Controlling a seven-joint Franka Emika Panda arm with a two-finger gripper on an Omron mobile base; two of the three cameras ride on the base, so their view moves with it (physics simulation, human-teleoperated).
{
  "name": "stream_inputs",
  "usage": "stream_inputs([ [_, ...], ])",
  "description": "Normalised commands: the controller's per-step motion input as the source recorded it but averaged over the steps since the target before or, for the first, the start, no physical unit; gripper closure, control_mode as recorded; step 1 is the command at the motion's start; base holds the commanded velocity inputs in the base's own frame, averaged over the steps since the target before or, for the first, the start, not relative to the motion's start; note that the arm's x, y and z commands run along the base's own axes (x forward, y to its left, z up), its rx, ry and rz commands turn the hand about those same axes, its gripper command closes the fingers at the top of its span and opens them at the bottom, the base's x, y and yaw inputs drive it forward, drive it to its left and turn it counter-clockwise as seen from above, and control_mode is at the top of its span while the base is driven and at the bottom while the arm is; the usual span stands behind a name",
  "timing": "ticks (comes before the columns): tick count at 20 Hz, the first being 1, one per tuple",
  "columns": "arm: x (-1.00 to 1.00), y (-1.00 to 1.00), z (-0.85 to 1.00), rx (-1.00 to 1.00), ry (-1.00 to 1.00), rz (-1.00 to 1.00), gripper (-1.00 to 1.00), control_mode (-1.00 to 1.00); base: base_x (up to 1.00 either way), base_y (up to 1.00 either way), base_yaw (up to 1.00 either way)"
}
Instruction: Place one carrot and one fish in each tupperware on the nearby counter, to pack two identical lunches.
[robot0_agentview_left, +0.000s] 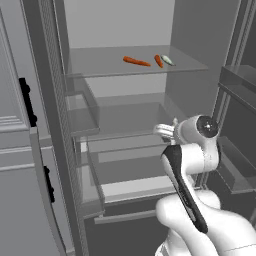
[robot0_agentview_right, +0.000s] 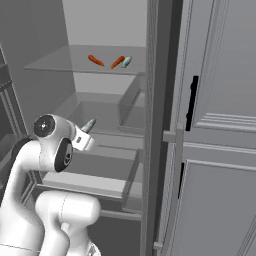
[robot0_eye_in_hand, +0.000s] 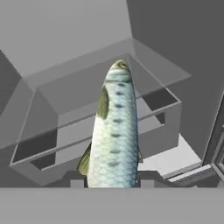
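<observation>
Hand (robot0_eye_in_hand: 113, 183) holds a fish (robot0_eye_in_hand: 114, 131) between its closed fingers, at the lower centre of the hand view, its long body pointing straight out from the fingertips toward the upper centre. Behind the fish stands a clear drawer (robot0_eye_in_hand: 39, 127) of the open fridge. On the glass shelf (robot0_agentview_left: 100, 62), upper centre, two carrots (robot0_agentview_left: 136, 61) and another fish (robot0_agentview_left: 168, 60) lie well apart from the hand.

Scaly silvery fish (robot0_eye_in_hand: 114, 131), translucent glassy shelves (robot0_agentview_left: 110, 62)
</observation>
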Motion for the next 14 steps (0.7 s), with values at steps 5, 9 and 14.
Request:
stream_inputs([
  [5,-0.34,-0.01,0.6,0.0,-0.08,0.13,1.0,1.0,-0.26,-0.03,0.07],
  [9,0.0,0.0,0.0,0.0,0.0,0.0,1.0,1.0,-0.88,-0.11,0.14],
  [14,0.0,0.0,0.0,0.0,0.0,0.0,1.0,1.0,-1.0,-0.01,0.01],
])
